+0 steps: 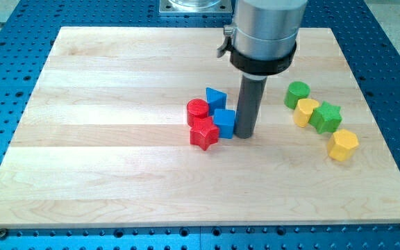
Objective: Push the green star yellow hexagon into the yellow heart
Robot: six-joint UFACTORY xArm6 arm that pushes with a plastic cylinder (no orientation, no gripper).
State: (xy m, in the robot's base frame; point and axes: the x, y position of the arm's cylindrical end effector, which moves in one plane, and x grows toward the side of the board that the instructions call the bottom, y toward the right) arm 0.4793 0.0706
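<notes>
1. Pale wooden board (117, 139) fills most of the frame, its planks running left to right; it lies on a blue metal table (5, 104) dotted with rows of holes, seen along every edge.
2. At the top centre, a silver and black arm housing (264, 35) hangs over the board, and the dark rod (248, 104) drops straight down from it.
3. My tip (245, 134) rests on the board just right of centre, touching or just beside the right side of the blue cube (223, 123). There are no jaws here, only the plain rod end, and it holds nothing.
4. Left of my tip sits a tight cluster: the blue cube, a blue triangle (215, 98) above it, a red cylinder (197, 110) and a red star (203, 132).
5. In the right part of the frame, well apart from my tip, a diagonal line runs down to the right: green cylinder (297, 93), yellow heart (305, 111), green star (326, 117), yellow hexagon (343, 144).
6. The green star touches the yellow heart; the yellow hexagon sits just below the star.
</notes>
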